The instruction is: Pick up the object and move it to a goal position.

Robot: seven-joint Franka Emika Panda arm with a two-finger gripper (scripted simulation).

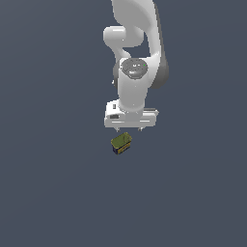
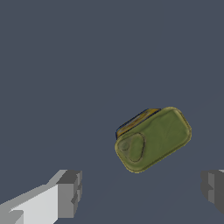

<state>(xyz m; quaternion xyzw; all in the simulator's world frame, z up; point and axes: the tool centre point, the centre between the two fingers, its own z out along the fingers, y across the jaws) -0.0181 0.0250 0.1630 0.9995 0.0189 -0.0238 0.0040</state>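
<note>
The arm was in the approach step: its white gripper (image 1: 128,129) hung with fingers (image 2: 68,194) spread wide and empty, while the small olive-topped tin can (image 1: 121,143) lay on the dark floor (image 1: 53,183) just beyond the fingertips, at about seven o'clock from them in the exterior view. In the wrist view the tin can (image 2: 153,138) sat askew, outside the line between the jaws. The next move probably called for shifting over the can, turning to its narrow sides, then descending.
</note>
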